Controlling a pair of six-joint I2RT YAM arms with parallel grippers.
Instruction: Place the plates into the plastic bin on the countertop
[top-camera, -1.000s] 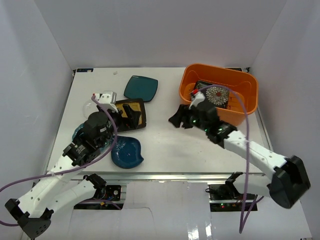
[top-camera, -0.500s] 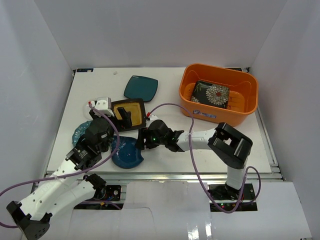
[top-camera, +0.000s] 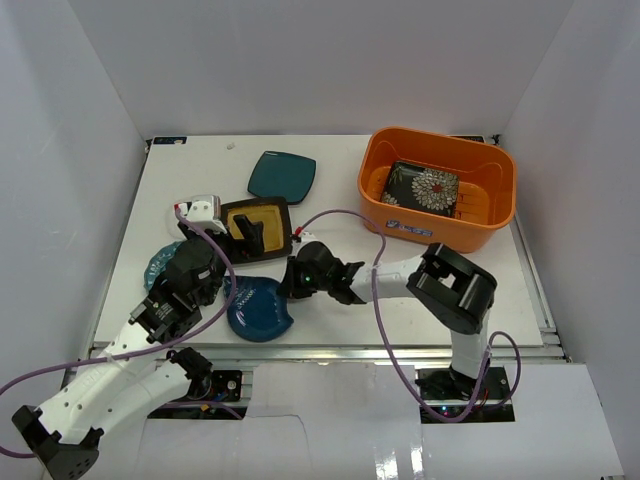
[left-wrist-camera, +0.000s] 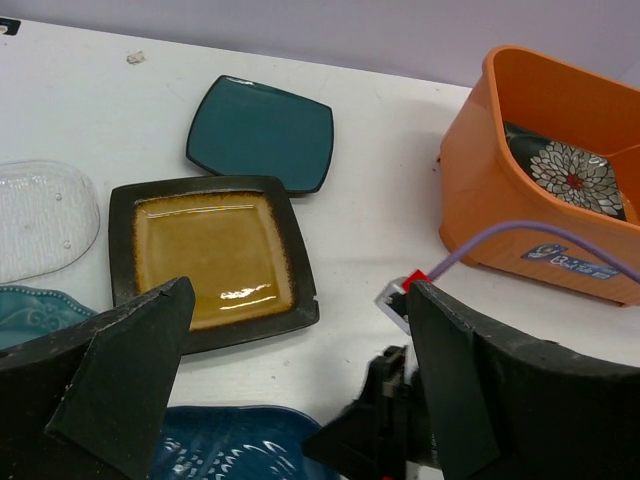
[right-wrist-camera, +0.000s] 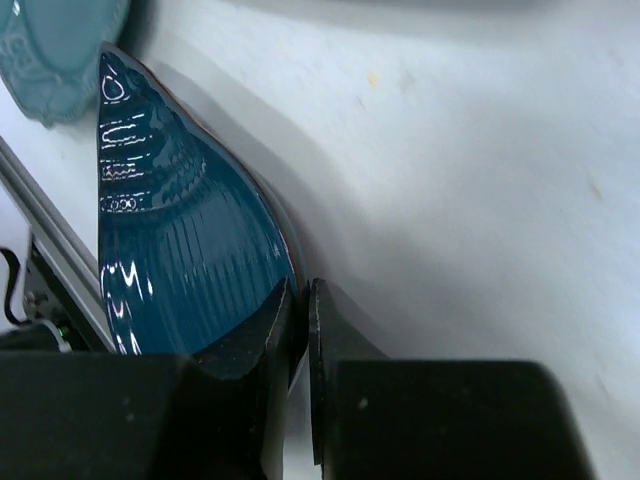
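Low in the frame, the right gripper (right-wrist-camera: 300, 305) pinches the right-hand rim of a glossy dark blue roundish ceramic plate (right-wrist-camera: 180, 250), jaws nearly together. Beyond, the left gripper (left-wrist-camera: 295, 340) hangs spread over a black-rimmed yellow square plate (left-wrist-camera: 210, 250). The orange plastic bin (top-camera: 440, 232) lies well apart, upper right, nearer the right arm.
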